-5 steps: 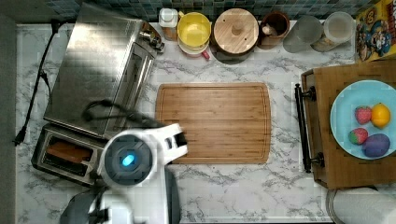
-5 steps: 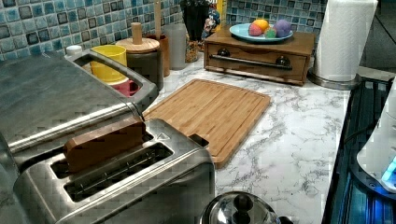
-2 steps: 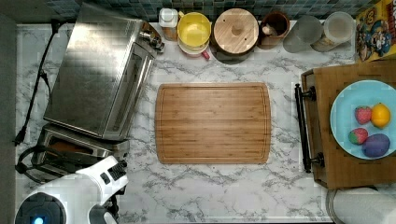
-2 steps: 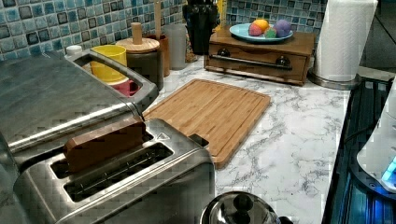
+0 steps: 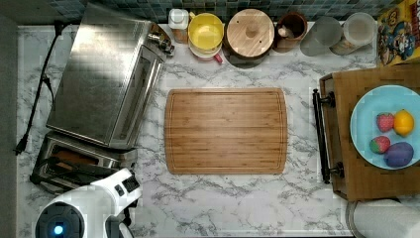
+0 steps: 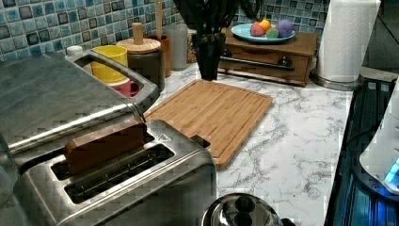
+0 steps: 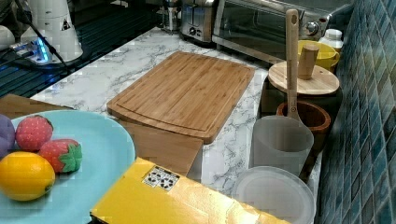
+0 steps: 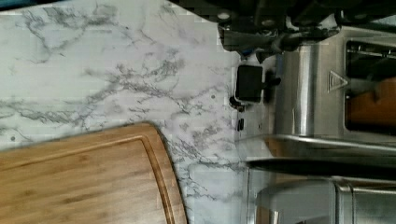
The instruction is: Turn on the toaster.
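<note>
Zero presses so far: toaster lever looks up, arm still moving above it

Toaster (image 6: 117,188) sits on the marble desk (image 5: 237,198) at the top view's lower left, just beside the big toaster oven (image 5: 101,74), near the corner of the cutting board (image 5: 225,131). One brown slice (image 6: 106,143) stands high out of the slot nearest the oven in the left view, so my read is the lever is not down yet. Black lever (image 8: 250,83) on the toaster's end face shows in the wrist view, close to the toaster's top edge; nothing touches it there.

Progress: approach looks mostly done, since the white arm (image 5: 89,208) overlaps the toaster's lower edge in the top view and the wrist camera looks straight at the lever end. Left to do, as I judge it: line up on the lever, push it down until it latches.

Hard to make out: the claw is just dark shapes along the edge of the wrist view, though it is nearly closed and hangs well above the lever. Knob not clearly separable from the lever. Toaster in the right view (image 7: 196,18) is far off and cut by the frame edge, lever position unreadable there. The arm covers part of the toaster in the top view.
</note>
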`<state>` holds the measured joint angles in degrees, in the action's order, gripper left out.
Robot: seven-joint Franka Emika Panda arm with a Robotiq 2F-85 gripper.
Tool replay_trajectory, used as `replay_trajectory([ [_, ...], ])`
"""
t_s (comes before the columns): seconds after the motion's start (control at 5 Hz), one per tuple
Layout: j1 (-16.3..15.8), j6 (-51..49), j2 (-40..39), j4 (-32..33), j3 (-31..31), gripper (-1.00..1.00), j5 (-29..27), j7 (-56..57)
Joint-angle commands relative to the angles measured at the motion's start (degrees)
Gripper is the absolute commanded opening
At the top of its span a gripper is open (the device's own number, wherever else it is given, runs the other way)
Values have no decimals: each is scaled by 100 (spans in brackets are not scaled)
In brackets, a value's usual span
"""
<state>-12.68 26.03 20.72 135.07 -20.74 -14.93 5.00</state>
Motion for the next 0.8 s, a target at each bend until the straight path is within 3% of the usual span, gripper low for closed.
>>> replay_trajectory([
  [0.2,-45,1026,-196,528,-345,-100,-266,-580],
  [0.8,178,1500,-906,415,-528,-100,149,-1280],
])
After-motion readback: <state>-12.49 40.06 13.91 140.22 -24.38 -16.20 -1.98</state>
